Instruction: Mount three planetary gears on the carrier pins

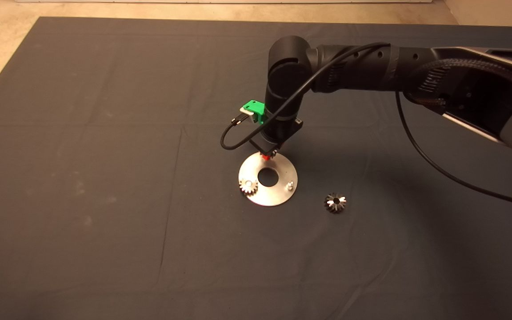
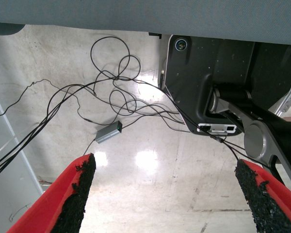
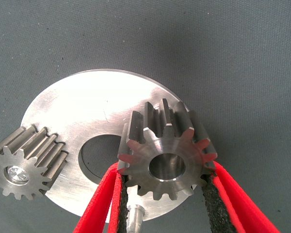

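Right wrist view: a gear [image 3: 167, 162] is being clamped between the right gripper [image 3: 165, 194] fingers above the round plate [image 3: 87, 107], near its far edge. A second gear [image 1: 248, 186] is seated on a pin; a third [image 1: 335, 202] is lying on the mat [image 1: 105, 133]. The left gripper [image 2: 167, 194] is being held parked, fingers apart.

A flat round silver metal plate [image 1: 278, 193] lies mid-mat [image 1: 105, 178]. One small toothed gear [image 1: 248, 186] sits on its near-left pin; another gear [image 1: 335, 202] lies apart to its right.
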### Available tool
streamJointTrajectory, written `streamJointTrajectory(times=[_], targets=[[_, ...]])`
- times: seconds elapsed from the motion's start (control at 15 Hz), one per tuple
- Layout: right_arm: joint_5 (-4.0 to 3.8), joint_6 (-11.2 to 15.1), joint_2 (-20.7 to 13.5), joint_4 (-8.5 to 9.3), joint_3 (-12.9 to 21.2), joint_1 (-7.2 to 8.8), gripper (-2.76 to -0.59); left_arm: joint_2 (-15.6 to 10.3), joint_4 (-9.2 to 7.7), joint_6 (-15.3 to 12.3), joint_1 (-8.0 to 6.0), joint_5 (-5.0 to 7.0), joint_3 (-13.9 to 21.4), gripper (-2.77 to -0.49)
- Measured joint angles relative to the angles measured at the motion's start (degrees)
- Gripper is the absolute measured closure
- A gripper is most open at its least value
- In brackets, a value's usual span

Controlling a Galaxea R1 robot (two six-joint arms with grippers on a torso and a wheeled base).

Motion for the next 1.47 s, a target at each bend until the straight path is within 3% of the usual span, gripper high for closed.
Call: streamJointTrajectory(times=[0.4, 0.6, 0.73, 1.47], targets=[[-0.12, 0.0, 0.0, -0.05, 0.0, -0.02, -0.93, -0.1, 0.0, 0.0, 0.0, 0.01, 0.0, -2.04], [0.83, -0.1, 0.0, 0.05, -2.2, -0.71, -0.93, -0.5, 0.02, 0.0, 0.0, 0.02, 0.0, -2.04], [1.01, 0.0, 0.0, 0.05, -2.4, -0.91, -0.93, -0.5, 0.0, 0.0, 0.0, 0.0, 0.0, -2.04], [0.93, 0.0, 0.0, 0.05, -2.1, -0.9, -0.95, -0.6, 0.0, 0.2, 0.0, 0.02, 0.0, -2.04]])
